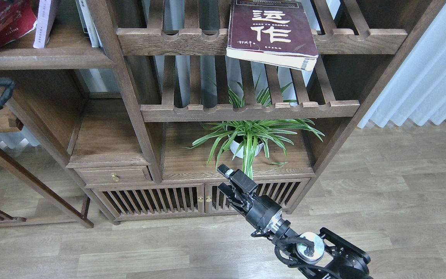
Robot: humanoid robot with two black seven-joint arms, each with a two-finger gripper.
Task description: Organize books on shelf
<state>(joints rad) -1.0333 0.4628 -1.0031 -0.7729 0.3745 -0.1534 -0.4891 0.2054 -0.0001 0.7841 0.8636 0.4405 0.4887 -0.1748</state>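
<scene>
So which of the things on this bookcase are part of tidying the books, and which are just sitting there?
Part of the job:
- maroon book, lying on the slatted rack
- red book, upper left
- pale book beside it
- solid shelf under those two
- right gripper, jaws empty

Just there:
- potted plant
- small drawer
- slatted cabinet doors

Three books show clearly: one thick maroon book [272,33] lying on the upper slatted rack [261,40] near its front edge, one red book [8,21] and one pale lavender-white book [44,21] at the left end of the solid shelf [45,58]; more pale spines [87,23] stand by that shelf's right end, too cropped to count. Two slatted racks, one potted plant [248,139], one drawer [112,175], two slatted cabinet doors [149,201], three brass knobs [115,178].
</scene>
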